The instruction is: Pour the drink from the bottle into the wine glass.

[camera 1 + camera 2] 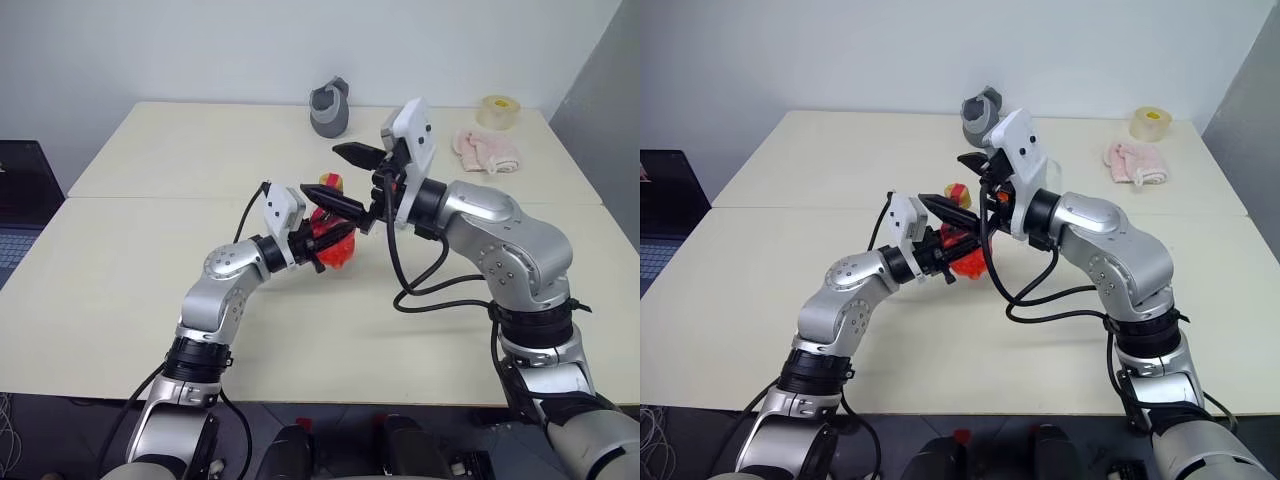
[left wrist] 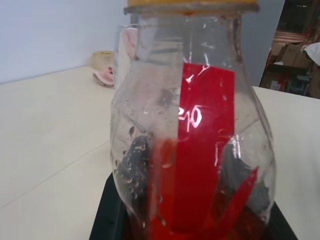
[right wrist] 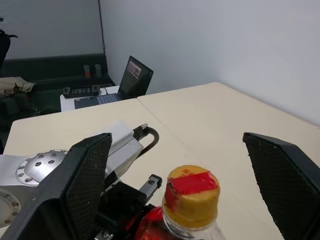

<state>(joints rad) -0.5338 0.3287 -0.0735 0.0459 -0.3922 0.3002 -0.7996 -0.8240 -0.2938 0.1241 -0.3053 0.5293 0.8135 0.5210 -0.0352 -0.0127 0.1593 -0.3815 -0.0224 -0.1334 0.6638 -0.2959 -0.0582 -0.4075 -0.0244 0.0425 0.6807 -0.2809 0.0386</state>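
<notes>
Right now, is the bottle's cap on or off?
On. The yellow cap sits on the bottle neck, between the open right gripper's fingers.

the bottle [image 2: 192,130] is clear, glossy plastic, beaded with small droplets inside; its label [image 2: 205,150] is a smooth red film with white writing. the drink [image 1: 335,250] looks bright red and translucent. the cap [image 3: 191,192] is matt yellow plastic with a patch of red tape on top. the right gripper [image 3: 180,195] has matt black fingers [image 3: 87,185] with a fine cross-hatched, rubbery texture. the table [image 1: 150,290] is smooth, matt cream laminate. at 1 o'clock on it lie a soft pink cloth [image 1: 487,150] with a towelling nap and a roll of glossy yellowish tape [image 1: 498,110]. at 12 o'clock stands a dull grey cup-like object [image 1: 329,107].
</notes>
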